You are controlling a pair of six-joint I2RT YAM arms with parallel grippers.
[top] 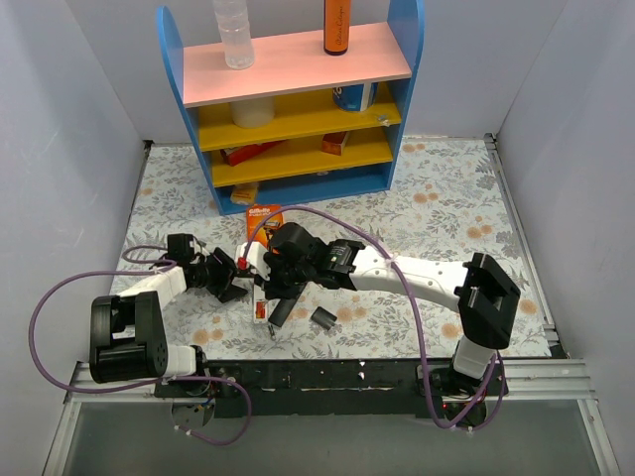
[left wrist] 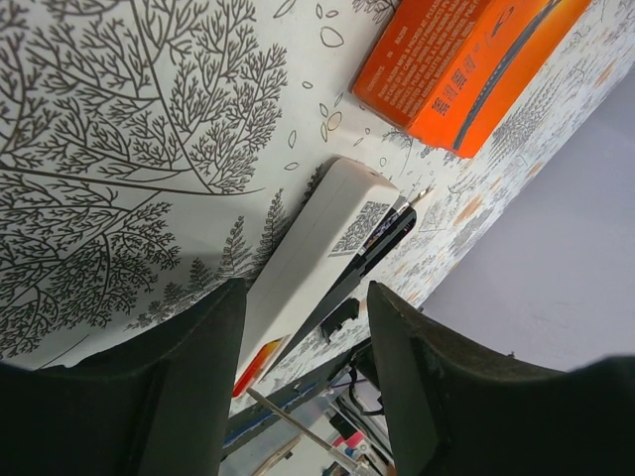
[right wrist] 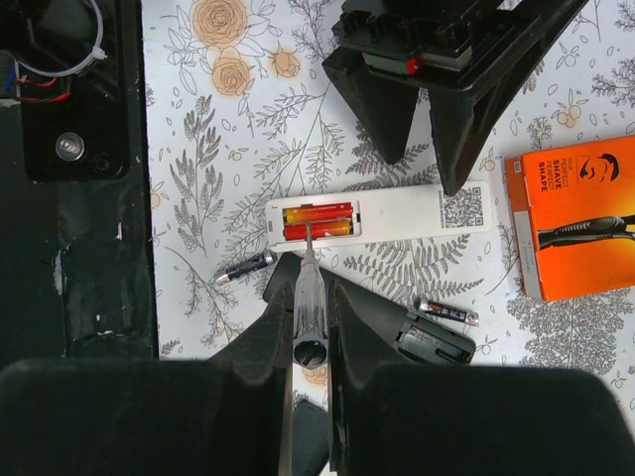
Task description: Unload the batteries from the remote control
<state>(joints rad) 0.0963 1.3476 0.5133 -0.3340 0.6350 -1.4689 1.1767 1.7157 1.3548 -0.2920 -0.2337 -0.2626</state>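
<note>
Ahead of your right gripper point(right wrist: 310, 280), right wrist view:
- One white remote point(right wrist: 397, 213), lying crosswise with its back open.
- Two red-orange batteries point(right wrist: 317, 220), side by side in the compartment at the remote's left end.
- One screwdriver point(right wrist: 309, 297), clamped between the closed fingers. Its tip sits on the seam between the two batteries.
- One black rail point(right wrist: 79, 109) at the table edge, near on the left.
- Two small dark cylinders point(right wrist: 446, 311), one just beside each finger.
- One orange razor package point(right wrist: 575, 218), to the right and apart from the remote.
- The left gripper point(right wrist: 419, 174) beyond the remote, with its fingertips at the far edge.

Left wrist view:
- Your left jaws stand partly apart and hold nothing. The remote runs between the fingers, with a gap showing on the right.
- The package lies ahead, past the remote's end.
- Bare floral cloth point(left wrist: 119, 149) lies to the left.

Top view:
- Both grippers meet over the remote.
- One blue shelf unit point(top: 308, 185) stands well beyond them.
- White walls close both sides.
</note>
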